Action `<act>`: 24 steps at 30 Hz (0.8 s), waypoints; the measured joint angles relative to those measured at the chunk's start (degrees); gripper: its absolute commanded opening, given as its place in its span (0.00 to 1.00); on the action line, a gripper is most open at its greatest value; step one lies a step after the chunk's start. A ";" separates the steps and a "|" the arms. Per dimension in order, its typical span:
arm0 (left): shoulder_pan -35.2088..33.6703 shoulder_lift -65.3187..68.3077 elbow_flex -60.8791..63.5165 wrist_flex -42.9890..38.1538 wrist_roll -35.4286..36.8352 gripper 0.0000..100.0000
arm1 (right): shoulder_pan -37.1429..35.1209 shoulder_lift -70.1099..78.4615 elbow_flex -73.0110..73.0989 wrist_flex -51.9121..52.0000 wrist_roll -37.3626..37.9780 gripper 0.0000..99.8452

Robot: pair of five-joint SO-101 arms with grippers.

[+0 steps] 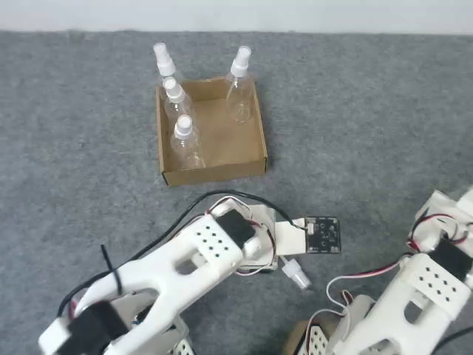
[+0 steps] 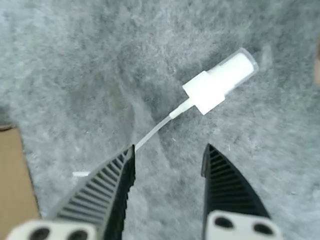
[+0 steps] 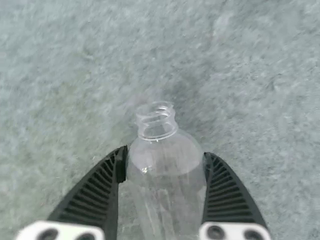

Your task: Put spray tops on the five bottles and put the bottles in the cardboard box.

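A loose white spray top [image 2: 220,82] with a thin dip tube lies on the grey carpet, and it shows as the spray top [image 1: 295,276] in the high view. My left gripper [image 2: 170,152] hovers open just short of it, the tube's end near one fingertip. My right gripper [image 3: 162,156] is shut on a clear bottle [image 3: 165,170] whose threaded neck is bare and open. The cardboard box [image 1: 255,151] stands farther back. Several capped bottles [image 1: 185,140] stand upright in it, one at its far left corner.
The left arm [image 1: 214,248] stretches across the near middle with cables looped around it. The right arm [image 1: 436,285] stands at the near right edge. A brown edge of the box [image 2: 15,190] shows in the left wrist view. Grey carpet covers the table.
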 measured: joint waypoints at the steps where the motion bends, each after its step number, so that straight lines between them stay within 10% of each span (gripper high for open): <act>1: 0.00 1.05 0.00 -0.62 -0.79 0.20 | 0.53 0.00 0.00 -0.09 0.00 0.08; 24: 8.00 26.46 -16.26 -2.20 -4.48 0.20 | 1.67 0.00 0.00 -0.26 0.00 0.08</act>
